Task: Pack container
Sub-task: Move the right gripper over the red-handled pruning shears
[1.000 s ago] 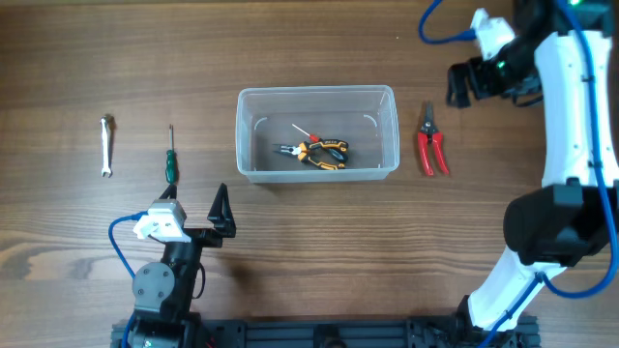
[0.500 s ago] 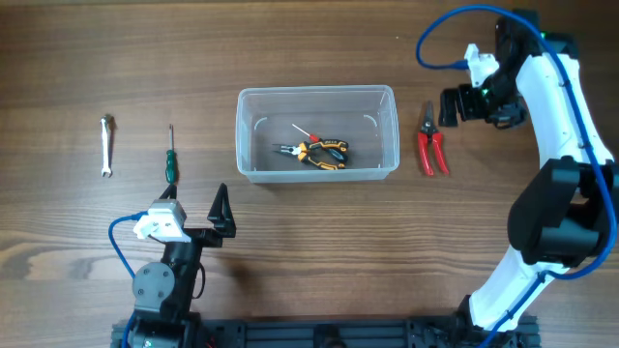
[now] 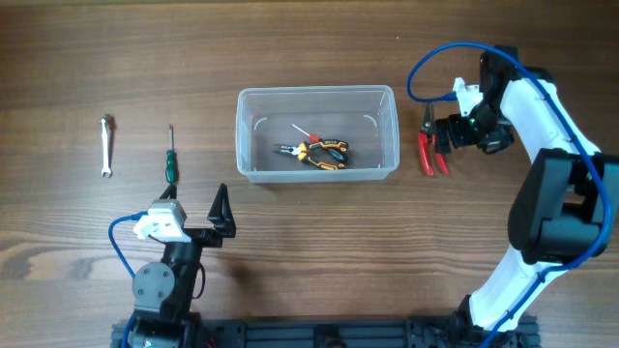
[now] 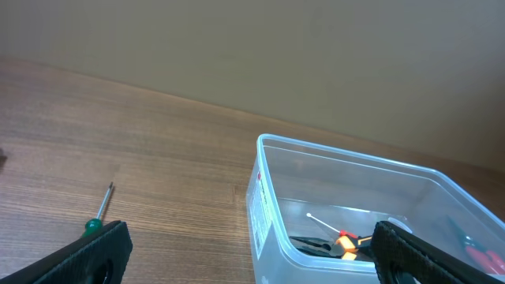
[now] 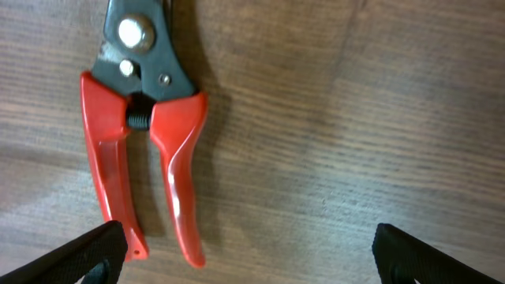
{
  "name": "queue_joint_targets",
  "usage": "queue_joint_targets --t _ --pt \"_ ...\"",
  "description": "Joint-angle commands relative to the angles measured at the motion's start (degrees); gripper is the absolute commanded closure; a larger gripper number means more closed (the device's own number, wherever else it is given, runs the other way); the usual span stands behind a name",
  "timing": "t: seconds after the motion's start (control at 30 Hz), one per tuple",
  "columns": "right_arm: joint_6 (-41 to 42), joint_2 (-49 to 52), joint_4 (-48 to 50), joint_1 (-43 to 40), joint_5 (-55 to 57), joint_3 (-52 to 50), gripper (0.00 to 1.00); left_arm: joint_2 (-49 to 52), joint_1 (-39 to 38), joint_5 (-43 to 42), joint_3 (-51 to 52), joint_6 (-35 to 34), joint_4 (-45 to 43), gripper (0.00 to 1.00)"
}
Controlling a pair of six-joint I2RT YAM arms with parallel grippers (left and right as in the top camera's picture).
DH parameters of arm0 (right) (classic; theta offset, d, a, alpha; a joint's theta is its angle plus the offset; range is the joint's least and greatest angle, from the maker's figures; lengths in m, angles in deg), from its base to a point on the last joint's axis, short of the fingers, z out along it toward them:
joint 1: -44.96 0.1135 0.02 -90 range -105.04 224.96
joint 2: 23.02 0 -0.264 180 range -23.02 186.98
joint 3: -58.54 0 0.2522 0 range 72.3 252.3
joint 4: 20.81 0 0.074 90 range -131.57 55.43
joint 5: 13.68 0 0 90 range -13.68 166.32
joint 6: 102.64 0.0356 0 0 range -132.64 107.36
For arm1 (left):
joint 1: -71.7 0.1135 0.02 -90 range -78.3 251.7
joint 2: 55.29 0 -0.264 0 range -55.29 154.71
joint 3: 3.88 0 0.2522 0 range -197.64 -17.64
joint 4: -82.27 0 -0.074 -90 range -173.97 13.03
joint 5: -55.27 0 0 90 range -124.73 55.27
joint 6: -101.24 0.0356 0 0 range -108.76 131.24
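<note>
Here my right gripper [image 5: 249,257] hangs spread over the red pruners [image 5: 147,118], right of the central container [image 3: 317,95], ready to straddle them; my left gripper [image 3: 193,230] rests open, lower left.

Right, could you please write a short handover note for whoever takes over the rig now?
The left gripper is open, low near its base, holding nothing.
The right gripper is open, over the cutters, not gripping them.
The container sits in the middle; pliers and a small screwdriver lie inside.
Done: those two packed.
Left: cutters right of the container, green screwdriver and wrench to its left, all outside it.
</note>
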Motion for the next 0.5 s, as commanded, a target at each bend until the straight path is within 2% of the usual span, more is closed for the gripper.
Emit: queue_joint_targets --t 0.0,0.1,0.47 --pt "0.5 0.6 1.3 0.1 0.8 -0.1 0.0 -0.4 0.4 0.6 0.3 1.2 -0.2 0.0" --pt "2.8 0.9 1.5 0.1 0.7 -0.2 0.0 -0.4 0.4 0.6 0.3 1.2 -0.2 0.0" --pt "1.6 5.0 1.8 0.1 0.0 -0.2 0.0 -0.4 0.4 0.6 0.3 1.2 -0.2 0.0"
